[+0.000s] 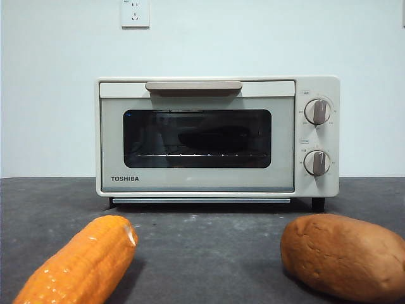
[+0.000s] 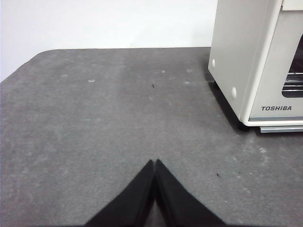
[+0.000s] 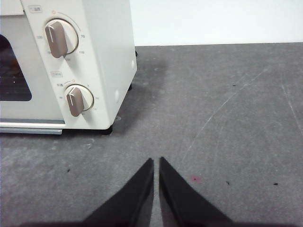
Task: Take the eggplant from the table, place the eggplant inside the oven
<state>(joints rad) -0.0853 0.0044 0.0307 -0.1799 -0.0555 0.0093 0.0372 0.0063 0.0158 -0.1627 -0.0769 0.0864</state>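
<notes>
Eggplant [image 1: 212,137] lies inside the oven [image 1: 217,136], a long, dark, shiny shape on the wire rack behind the shut glass door. The oven is cream white with a beige handle on top and two round knobs at 3 o'clock from the window. On the table [image 1: 202,247], an orange corn cob [image 1: 82,263] sits at 7 o'clock from the oven and a brown potato [image 1: 345,255] at 5 o'clock. The left gripper [image 2: 155,163] is clenched, holding nothing, over bare table. The right gripper [image 3: 156,161] is nearly closed too, also holding nothing.
</notes>
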